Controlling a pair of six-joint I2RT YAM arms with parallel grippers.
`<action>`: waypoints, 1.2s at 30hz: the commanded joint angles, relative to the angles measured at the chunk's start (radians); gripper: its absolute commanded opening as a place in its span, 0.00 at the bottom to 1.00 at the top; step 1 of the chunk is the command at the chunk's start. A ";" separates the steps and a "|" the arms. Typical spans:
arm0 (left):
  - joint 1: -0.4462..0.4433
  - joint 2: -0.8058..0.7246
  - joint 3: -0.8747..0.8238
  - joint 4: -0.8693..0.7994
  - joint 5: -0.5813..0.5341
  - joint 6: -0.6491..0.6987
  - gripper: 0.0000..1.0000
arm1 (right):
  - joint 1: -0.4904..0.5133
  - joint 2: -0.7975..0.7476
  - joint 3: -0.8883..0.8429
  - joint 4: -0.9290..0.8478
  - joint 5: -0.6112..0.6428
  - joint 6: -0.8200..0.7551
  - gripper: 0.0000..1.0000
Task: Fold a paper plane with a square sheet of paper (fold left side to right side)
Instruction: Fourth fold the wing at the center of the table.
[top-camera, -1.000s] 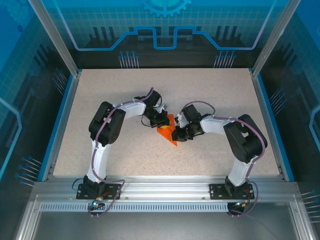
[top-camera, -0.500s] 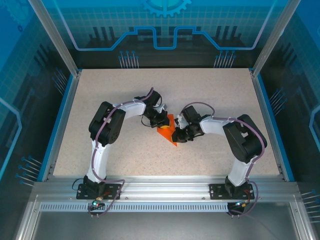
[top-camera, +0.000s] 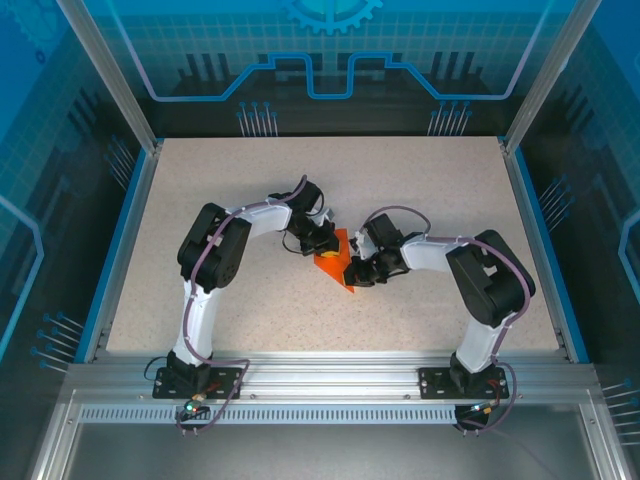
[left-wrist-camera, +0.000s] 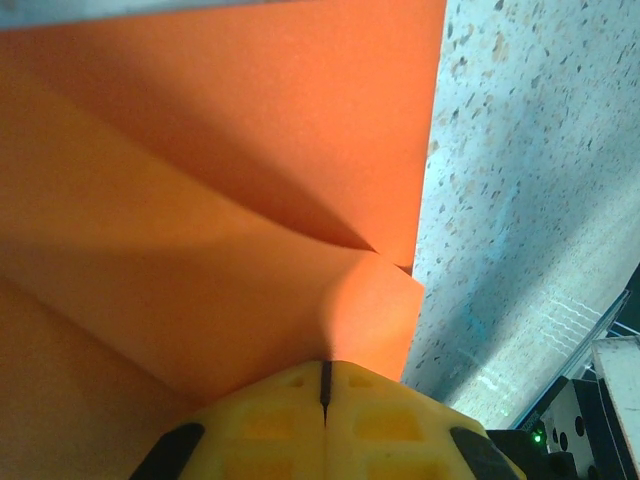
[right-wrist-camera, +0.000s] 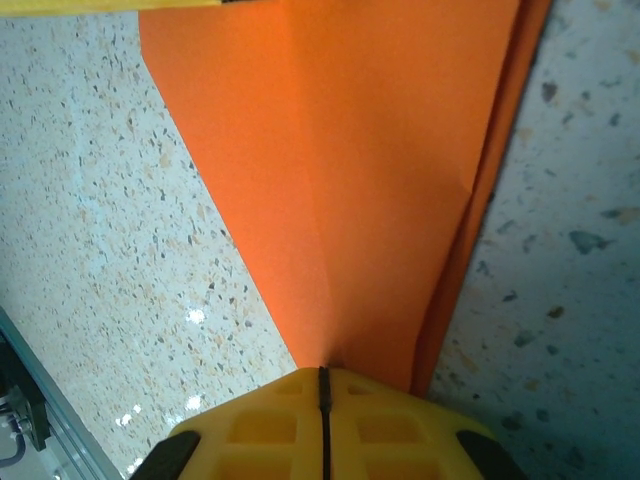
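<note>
Two arms meeting mid-bench. Left gripper: closed, yellow fingertips together, tips against the paper's left side. Right gripper: closed, tips at its right side. One orange paper sheet: folded into a creased pointed wedge, lying flat between both grippers.

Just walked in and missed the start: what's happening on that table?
Two robot arms meet at the middle of the table over an orange paper, partly folded into a pointed shape. The left gripper and right gripper are both shut, fingertips at the paper from opposite sides; pinching or pressing, I can't tell.
</note>
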 joint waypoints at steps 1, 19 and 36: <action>0.012 0.020 -0.036 -0.084 -0.087 0.024 0.03 | 0.023 0.013 -0.063 -0.165 0.017 0.005 0.08; 0.017 0.029 -0.036 -0.082 -0.092 0.021 0.03 | 0.053 -0.055 -0.123 -0.226 0.024 0.006 0.08; 0.017 0.029 -0.033 -0.082 -0.090 0.021 0.03 | 0.046 -0.120 -0.168 -0.263 0.047 0.008 0.08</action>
